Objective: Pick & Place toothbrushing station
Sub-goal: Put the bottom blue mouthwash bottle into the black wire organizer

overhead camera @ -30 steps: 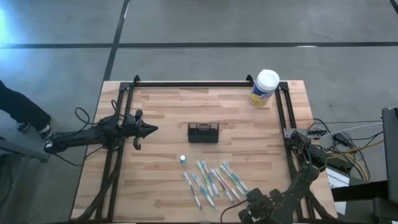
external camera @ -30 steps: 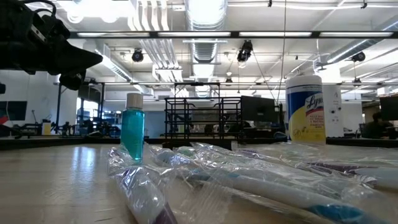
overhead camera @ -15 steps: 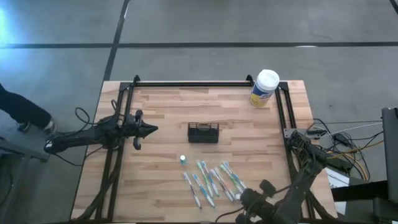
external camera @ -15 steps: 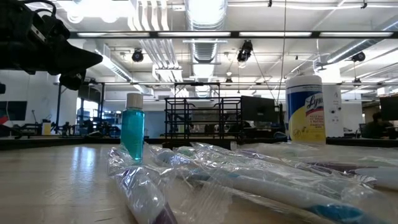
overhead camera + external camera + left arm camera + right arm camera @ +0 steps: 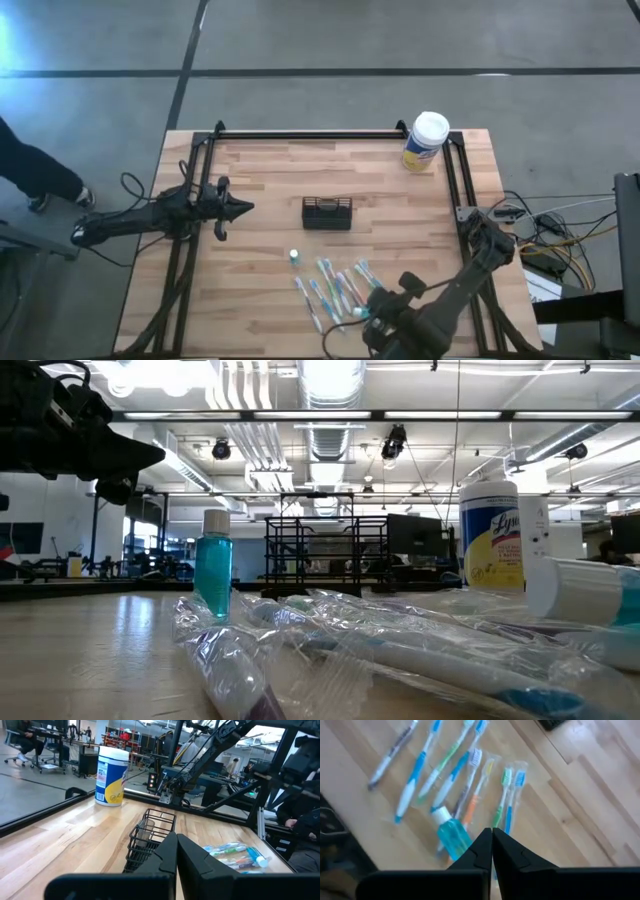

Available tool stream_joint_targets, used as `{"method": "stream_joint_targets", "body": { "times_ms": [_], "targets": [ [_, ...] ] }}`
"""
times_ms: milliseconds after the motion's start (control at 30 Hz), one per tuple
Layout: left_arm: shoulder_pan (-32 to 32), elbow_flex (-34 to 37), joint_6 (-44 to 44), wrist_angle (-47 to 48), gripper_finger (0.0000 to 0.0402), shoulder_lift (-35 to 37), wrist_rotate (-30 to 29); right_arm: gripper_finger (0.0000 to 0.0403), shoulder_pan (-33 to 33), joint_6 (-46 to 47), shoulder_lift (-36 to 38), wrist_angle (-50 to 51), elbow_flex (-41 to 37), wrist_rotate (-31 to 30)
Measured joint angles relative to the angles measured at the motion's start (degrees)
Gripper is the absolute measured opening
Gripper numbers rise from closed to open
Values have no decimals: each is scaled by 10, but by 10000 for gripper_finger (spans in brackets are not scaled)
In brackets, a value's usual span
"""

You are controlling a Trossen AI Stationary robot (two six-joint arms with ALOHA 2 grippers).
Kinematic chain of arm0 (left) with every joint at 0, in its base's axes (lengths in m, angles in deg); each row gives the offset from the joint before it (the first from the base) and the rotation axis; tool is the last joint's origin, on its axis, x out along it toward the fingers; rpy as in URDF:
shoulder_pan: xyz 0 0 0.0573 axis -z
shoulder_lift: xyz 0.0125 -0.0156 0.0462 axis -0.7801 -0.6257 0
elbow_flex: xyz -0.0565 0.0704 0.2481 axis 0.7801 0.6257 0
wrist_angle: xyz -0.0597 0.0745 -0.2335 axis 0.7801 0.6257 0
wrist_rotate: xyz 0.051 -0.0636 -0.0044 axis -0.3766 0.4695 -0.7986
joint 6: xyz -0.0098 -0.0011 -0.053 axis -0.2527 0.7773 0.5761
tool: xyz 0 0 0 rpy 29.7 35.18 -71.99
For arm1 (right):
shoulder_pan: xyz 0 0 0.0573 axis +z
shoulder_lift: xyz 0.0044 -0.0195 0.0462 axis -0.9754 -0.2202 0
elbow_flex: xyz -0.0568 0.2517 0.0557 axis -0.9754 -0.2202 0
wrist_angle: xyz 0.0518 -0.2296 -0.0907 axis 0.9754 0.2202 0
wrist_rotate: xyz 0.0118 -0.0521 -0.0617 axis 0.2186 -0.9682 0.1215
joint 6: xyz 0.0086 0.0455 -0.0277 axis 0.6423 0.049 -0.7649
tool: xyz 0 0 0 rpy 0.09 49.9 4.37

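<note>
High view, toothbrushing station [image 5: 327, 212] close to right tool [image 5: 352, 318]

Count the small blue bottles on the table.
2. One blue bottle stands upright at the far left corner of the toothbrushes. The other bottle lies at the pile's near edge, beside the shut right gripper. The arm may hide more.
</note>
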Motion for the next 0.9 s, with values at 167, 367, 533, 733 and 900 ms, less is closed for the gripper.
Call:
{"method": "stream_joint_targets", "body": {
  "times_ms": [167, 367, 533, 733, 900],
  "targets": [
    [0, 0, 6, 0, 7, 0, -1, 15, -4, -49, 0, -55, -36, 38],
    [0, 0, 6, 0, 7, 0, -1, 83, -39, -182, -2, -207, -86, 65],
    [0, 0, 6, 0, 7, 0, -1, 149, -54, -278, -2, -248, -126, 64],
    [0, 0, 2, 0, 7, 0, -1, 190, -55, -363, -2, -304, -172, 68],
    [0, 0, 1, 0, 7, 0, -1, 198, -56, -387, -1, -365, -197, 116]
  ]
}}
